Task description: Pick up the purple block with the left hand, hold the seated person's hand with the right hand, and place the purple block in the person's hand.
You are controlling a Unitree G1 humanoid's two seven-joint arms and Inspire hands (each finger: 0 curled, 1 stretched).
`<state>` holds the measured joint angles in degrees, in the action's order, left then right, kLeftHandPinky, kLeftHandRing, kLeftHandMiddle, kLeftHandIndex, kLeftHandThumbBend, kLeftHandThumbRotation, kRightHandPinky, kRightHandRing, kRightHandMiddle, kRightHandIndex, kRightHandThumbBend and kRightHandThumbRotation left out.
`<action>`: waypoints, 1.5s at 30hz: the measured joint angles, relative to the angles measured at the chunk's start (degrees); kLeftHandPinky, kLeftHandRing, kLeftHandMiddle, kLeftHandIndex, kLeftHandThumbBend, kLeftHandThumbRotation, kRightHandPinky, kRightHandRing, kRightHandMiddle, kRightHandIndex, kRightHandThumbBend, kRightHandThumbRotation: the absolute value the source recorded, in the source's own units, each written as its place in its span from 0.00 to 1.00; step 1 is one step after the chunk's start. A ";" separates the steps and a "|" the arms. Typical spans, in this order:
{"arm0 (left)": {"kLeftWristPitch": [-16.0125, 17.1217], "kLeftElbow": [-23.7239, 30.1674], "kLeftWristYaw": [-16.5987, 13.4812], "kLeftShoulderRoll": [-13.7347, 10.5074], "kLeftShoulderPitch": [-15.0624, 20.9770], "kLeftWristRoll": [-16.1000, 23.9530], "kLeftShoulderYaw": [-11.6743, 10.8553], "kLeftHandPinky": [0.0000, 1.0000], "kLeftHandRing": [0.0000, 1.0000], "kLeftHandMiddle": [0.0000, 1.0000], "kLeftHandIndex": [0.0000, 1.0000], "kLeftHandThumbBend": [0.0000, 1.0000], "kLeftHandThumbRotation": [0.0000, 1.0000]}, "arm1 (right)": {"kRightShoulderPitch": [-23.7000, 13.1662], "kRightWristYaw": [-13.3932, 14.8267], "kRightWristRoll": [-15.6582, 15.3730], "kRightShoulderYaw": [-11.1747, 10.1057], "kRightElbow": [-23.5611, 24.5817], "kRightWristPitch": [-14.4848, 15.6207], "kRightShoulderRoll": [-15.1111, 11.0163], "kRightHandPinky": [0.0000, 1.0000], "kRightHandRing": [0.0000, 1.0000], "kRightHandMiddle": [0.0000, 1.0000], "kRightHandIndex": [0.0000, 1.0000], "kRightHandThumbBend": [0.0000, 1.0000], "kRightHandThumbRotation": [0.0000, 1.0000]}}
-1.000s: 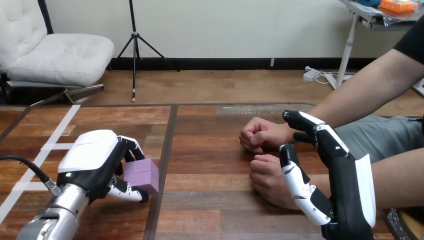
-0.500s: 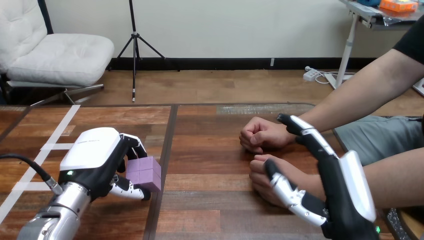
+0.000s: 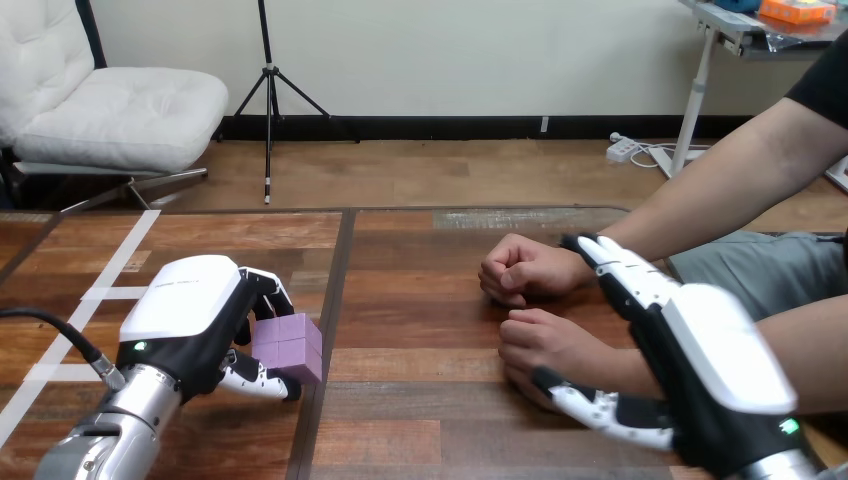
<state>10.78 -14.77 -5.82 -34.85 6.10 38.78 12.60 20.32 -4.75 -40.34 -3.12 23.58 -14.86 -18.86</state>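
left hand (image 3: pixel 190 320) is curled round the purple block (image 3: pixel 292 345) low over the surface (image 3: pixel 420 410), right hand (image 3: pixel 700 370) spread open straddling the person's nearer wrist (image 3: pixel 612 361), guessing to steady it for the handoff

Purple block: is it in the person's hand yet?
No, the purple block is pinched in the left hand at the table's left, well apart from the person's nearer hand and farther hand.
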 measured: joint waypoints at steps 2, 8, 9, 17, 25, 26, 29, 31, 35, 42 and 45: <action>0.00 0.01 0.00 0.00 0.00 0.01 0.00 0.40 0.44 0.49 0.48 0.73 0.00 | -0.04 -1.61 -0.33 -0.76 1.26 1.33 -1.21 0.97 0.95 0.95 0.92 0.71 0.28; 0.00 0.01 0.00 0.00 0.00 0.02 0.00 0.40 0.44 0.49 0.48 0.73 0.00 | -0.44 -6.02 -1.04 -2.85 3.91 5.00 -4.47 0.99 0.95 0.94 0.92 0.74 0.26; 0.00 0.01 0.00 0.00 0.00 0.01 0.00 0.40 0.44 0.49 0.48 0.73 0.00 | -0.52 -6.72 -1.16 -3.18 4.23 5.61 -5.01 0.99 0.95 0.94 0.92 0.75 0.25; 0.00 0.01 0.00 0.00 0.00 0.02 0.00 0.40 0.44 0.49 0.48 0.73 0.00 | -1.49 -10.87 -2.56 -4.80 5.20 9.52 -8.48 1.00 0.95 0.93 0.91 0.78 0.23; 0.00 0.03 0.00 0.04 0.00 0.04 0.00 0.40 0.44 0.49 0.48 0.73 0.00 | -2.93 -14.72 -4.65 -5.41 5.27 12.73 -11.36 1.00 0.93 0.90 0.88 0.81 0.21; 0.00 0.03 0.00 0.05 0.00 0.05 0.00 0.40 0.44 0.49 0.48 0.73 0.00 | -3.15 -15.17 -4.95 -5.43 5.27 13.12 -11.66 1.00 0.92 0.89 0.87 0.81 0.21; 0.00 0.03 0.00 0.08 0.00 0.07 0.00 0.40 0.44 0.48 0.48 0.72 0.00 | -3.84 -16.59 -5.70 -5.44 5.28 14.18 -12.45 0.97 0.91 0.88 0.86 0.82 0.19; 0.00 0.03 0.00 0.12 0.00 0.08 0.00 0.39 0.43 0.48 0.48 0.72 0.00 | -4.31 -17.68 -6.03 -5.44 5.31 14.84 -13.00 0.95 0.90 0.88 0.85 0.82 0.19; 0.00 0.03 0.00 0.22 0.00 0.08 0.00 0.39 0.43 0.48 0.48 0.73 0.00 | -5.39 -19.88 -6.74 -5.42 5.30 16.10 -13.71 0.89 0.88 0.86 0.83 0.85 0.15; 0.00 0.02 0.00 0.37 0.00 0.10 0.00 0.40 0.44 0.48 0.48 0.73 0.00 | -7.28 -23.92 -7.79 -4.86 5.31 17.82 -15.43 0.80 0.84 0.83 0.81 0.88 0.10; 0.00 0.02 0.00 0.41 0.00 0.13 0.00 0.40 0.44 0.48 0.48 0.73 0.00 | -8.15 -25.55 -8.23 -4.45 5.31 18.32 -16.16 0.78 0.83 0.83 0.80 0.88 0.07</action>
<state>10.78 -14.74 -5.82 -34.45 6.11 38.91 12.60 12.17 -30.30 -48.57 -7.58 28.90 3.46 -35.02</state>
